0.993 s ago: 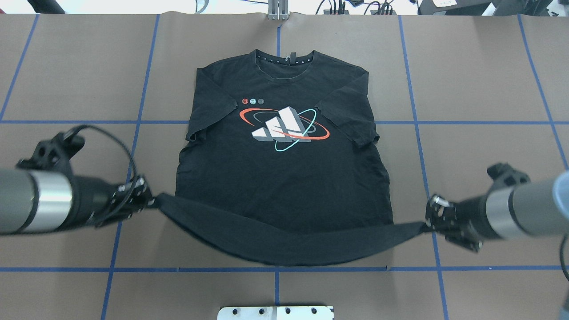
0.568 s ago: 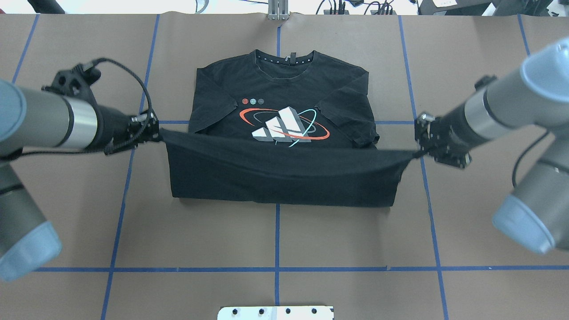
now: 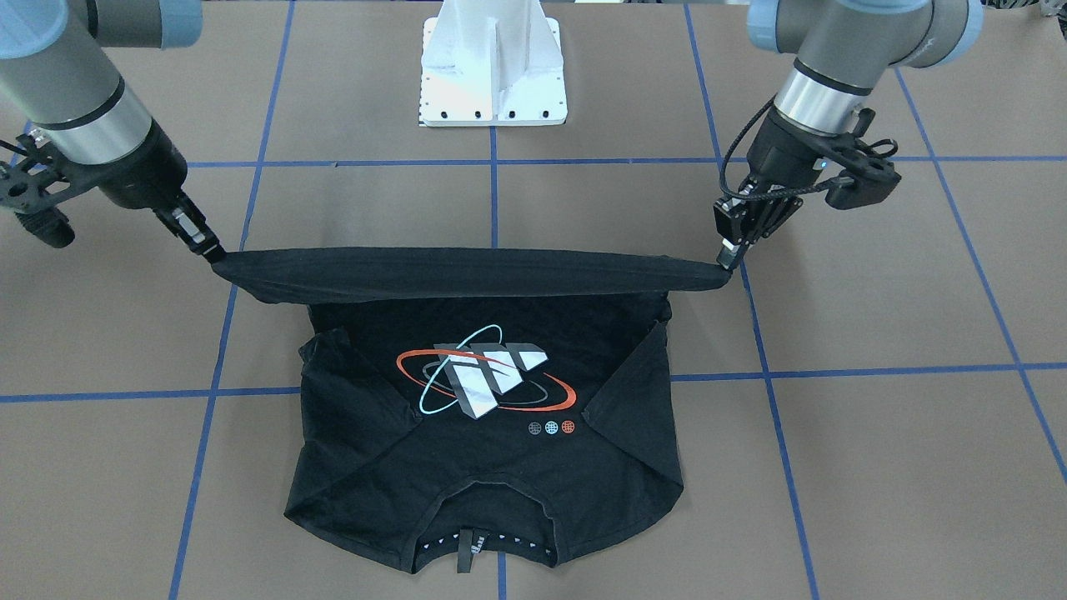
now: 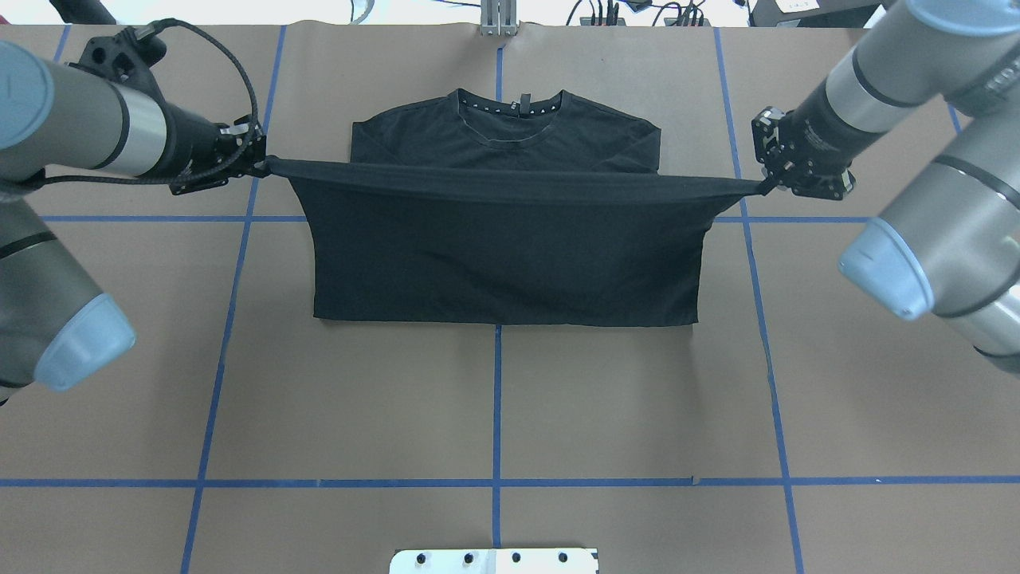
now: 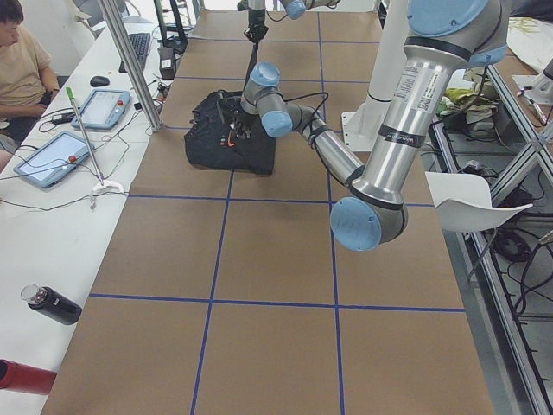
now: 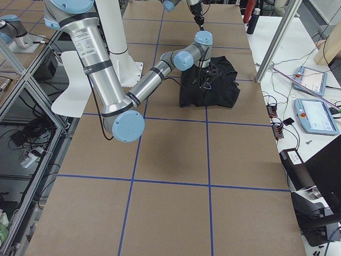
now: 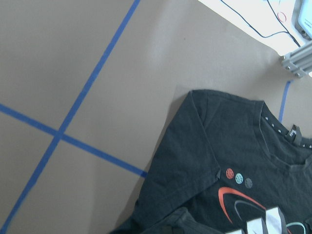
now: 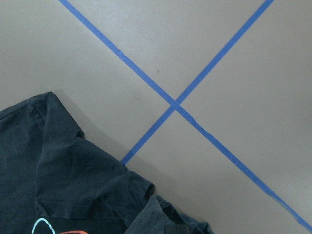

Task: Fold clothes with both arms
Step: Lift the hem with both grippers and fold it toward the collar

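The black T-shirt lies front up on the brown table, collar at the far side. Its lower hem is lifted and stretched taut between both grippers, hanging over the chest. My left gripper is shut on the hem's left corner, at the right in the front-facing view. My right gripper is shut on the right corner, at the left in the front-facing view. The raised hem hides the logo in the overhead view. The logo shows under the hem in the front-facing view.
The white pedestal base stands at the robot's side of the table. Blue tape lines grid the brown surface. A metal bracket sits at the far edge. Tablets and a bottle lie on the operators' bench.
Both grippers have carried the hem from the near edge away from the robot, up over the logo toward the collar. The shirt's back now covers the logo in the overhead view.
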Action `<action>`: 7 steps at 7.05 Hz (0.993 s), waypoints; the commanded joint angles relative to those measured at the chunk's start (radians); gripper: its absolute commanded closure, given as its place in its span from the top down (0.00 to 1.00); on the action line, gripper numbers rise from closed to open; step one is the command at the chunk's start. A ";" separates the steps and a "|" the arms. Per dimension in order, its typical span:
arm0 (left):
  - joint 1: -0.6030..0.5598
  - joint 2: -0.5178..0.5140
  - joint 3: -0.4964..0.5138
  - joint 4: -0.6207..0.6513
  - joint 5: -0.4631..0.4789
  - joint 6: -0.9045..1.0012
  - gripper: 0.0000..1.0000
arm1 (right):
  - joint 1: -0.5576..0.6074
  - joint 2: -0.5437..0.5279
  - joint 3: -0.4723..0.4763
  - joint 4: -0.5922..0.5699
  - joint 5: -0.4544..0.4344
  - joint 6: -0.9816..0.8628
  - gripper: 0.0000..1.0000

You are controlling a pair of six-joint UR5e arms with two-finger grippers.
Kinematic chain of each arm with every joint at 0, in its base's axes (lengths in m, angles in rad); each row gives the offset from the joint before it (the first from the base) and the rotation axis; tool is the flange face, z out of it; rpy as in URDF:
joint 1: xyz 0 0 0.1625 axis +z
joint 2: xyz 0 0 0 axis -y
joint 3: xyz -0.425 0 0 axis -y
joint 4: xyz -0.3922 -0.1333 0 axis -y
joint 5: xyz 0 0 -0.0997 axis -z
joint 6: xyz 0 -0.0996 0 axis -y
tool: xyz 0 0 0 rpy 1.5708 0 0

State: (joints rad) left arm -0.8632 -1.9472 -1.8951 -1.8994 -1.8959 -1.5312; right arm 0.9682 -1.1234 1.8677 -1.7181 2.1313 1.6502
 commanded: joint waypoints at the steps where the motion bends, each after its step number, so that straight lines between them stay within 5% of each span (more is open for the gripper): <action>1: -0.033 -0.120 0.185 -0.044 0.001 0.005 0.00 | 0.012 0.123 -0.186 0.009 -0.008 -0.052 0.00; 4: -0.053 -0.171 0.410 -0.245 0.008 0.002 0.00 | 0.010 0.226 -0.508 0.254 -0.057 -0.067 0.00; 7: -0.053 -0.223 0.549 -0.350 0.038 0.002 0.00 | 0.001 0.266 -0.603 0.311 -0.091 -0.072 0.00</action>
State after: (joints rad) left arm -0.9156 -2.1480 -1.4061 -2.2002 -1.8677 -1.5292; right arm 0.9738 -0.8796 1.3013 -1.4216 2.0478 1.5797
